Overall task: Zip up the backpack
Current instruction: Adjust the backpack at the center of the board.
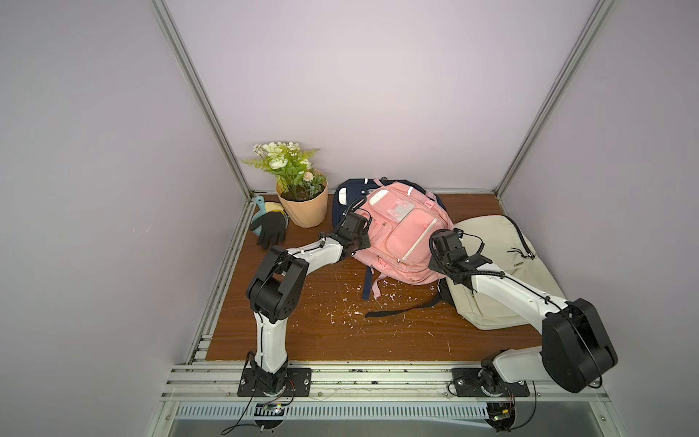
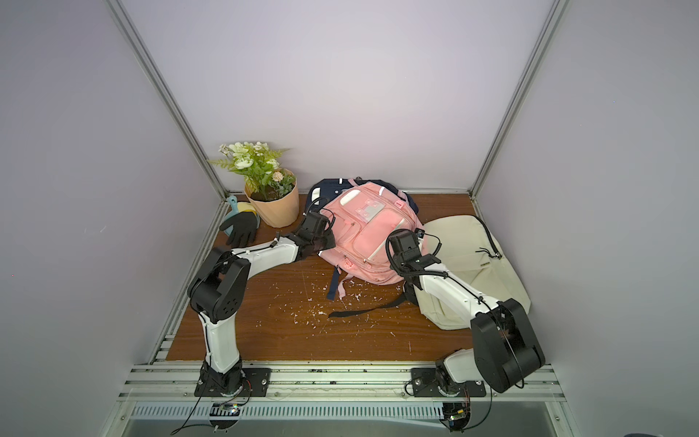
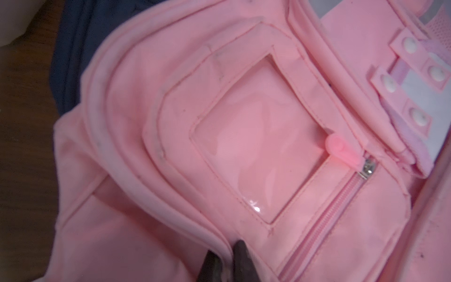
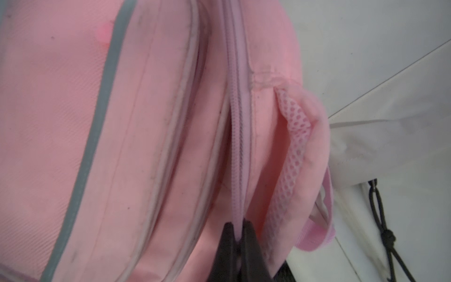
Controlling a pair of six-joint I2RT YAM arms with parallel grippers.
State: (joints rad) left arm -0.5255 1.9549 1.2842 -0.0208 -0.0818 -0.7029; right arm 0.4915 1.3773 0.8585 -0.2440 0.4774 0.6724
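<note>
On the wooden table [image 1: 321, 340], up near the back wall, you've got the pink backpack [image 1: 401, 234] lying front-up between your two arms. Its top edge rests over a navy backpack [image 1: 346, 196] and its right side sits against a cream bag [image 1: 503, 265]. Your left gripper [image 3: 227, 256] is down on the pack's left flank, and from the wrist camera the two dark tips are drawn close together with a ridge of pink piping nipped between them. Just beyond them you can see the clear window pocket [image 3: 258, 156]. The small pink pull tab [image 3: 341, 153] lies at that pocket's corner, on a front-pocket zip that looks done up. Over on the other side, your right gripper [image 4: 239, 227] is clamped tight on the main zipper [image 4: 240, 136]. The lilac strip runs straight down into the closed tips, and its two sides look joined as far as the blur lets you see. The mesh side pocket [image 4: 295, 136] gapes just beside it. Both top views hide the tips under the wrists. Off in the back left corner, well clear of the work, stand the flower pot [image 1: 302, 206] and a black glove [image 1: 269, 229].
</note>
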